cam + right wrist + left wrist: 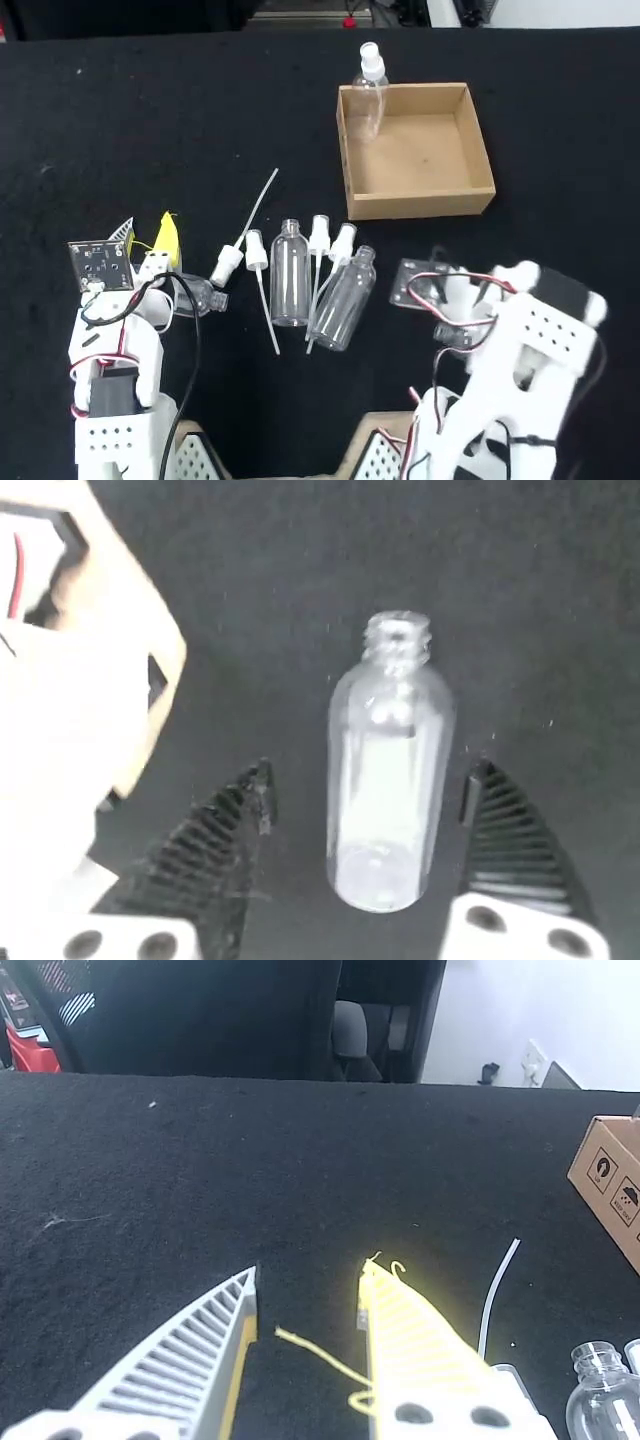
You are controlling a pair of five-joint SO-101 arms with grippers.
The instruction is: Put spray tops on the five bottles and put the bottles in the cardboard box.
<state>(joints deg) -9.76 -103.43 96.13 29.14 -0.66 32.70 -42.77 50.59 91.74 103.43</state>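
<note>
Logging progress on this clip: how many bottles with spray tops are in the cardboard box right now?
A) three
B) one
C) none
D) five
B: a single capped bottle stands in a far corner of the cardboard box, seen from the high view.

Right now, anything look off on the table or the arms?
One thing: a loose yellow thread trails from the yellow finger of the left tool, across the gap between its open fingers. It looks like stray print filament and might snag on a bottle or spray top. Nothing else stands out.
</note>
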